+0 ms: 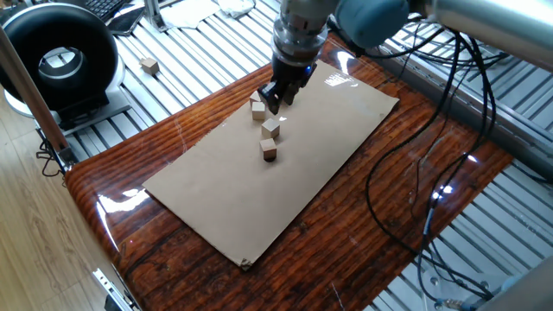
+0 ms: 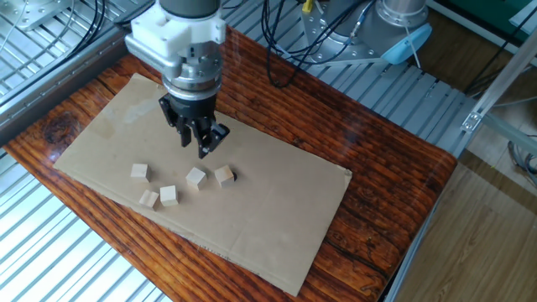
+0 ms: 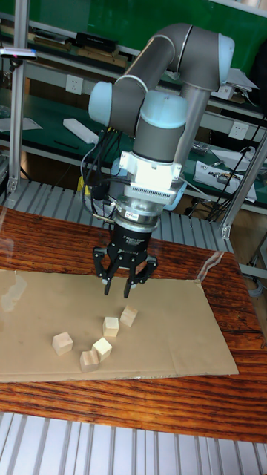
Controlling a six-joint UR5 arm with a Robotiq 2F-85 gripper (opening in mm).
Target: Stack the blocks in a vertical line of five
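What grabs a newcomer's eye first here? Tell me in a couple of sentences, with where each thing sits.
The grey and blue UR5 arm stands out first, its black two-finger gripper hanging open just above the large flat brown cardboard sheet, empty. Below it, near the sheet's front edge, five small pale tan wooden cubes lie loose and unstacked. A sixth similar cube sits off the glossy wooden table, on the ribbed metal surface by a round black device.

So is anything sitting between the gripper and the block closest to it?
Nothing visible. The open gripper hangs over bare cardboard sheet, and the nearest block lies just below it with open space between. The other blocks lie beside it, none stacked.
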